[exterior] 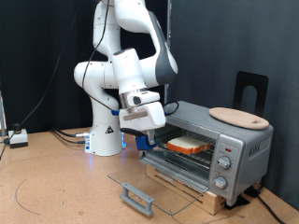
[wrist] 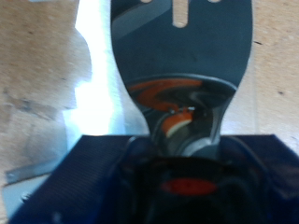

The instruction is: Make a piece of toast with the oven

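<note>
The oven (exterior: 229, 140) stands at the exterior view's right with its glass door (exterior: 159, 182) folded down flat. The piece of toast (exterior: 187, 145) lies on the wire rack inside. My gripper (exterior: 142, 133) hangs just outside the oven's open front, at the toast's left in the exterior view, and is shut on a black-handled spatula (exterior: 142, 143). In the wrist view the spatula's dark slotted blade (wrist: 182, 47) reaches out from its black handle (wrist: 177, 177) over the pale table. The toast itself and most of the oven are out of the wrist view.
A round wooden board (exterior: 238, 118) rests on the oven's top, with a black stand (exterior: 250, 89) behind it. The oven sits on a wooden base (exterior: 201, 194). The door's handle (exterior: 137, 198) juts out over the table. Cables and a small box (exterior: 19, 138) lie at far left.
</note>
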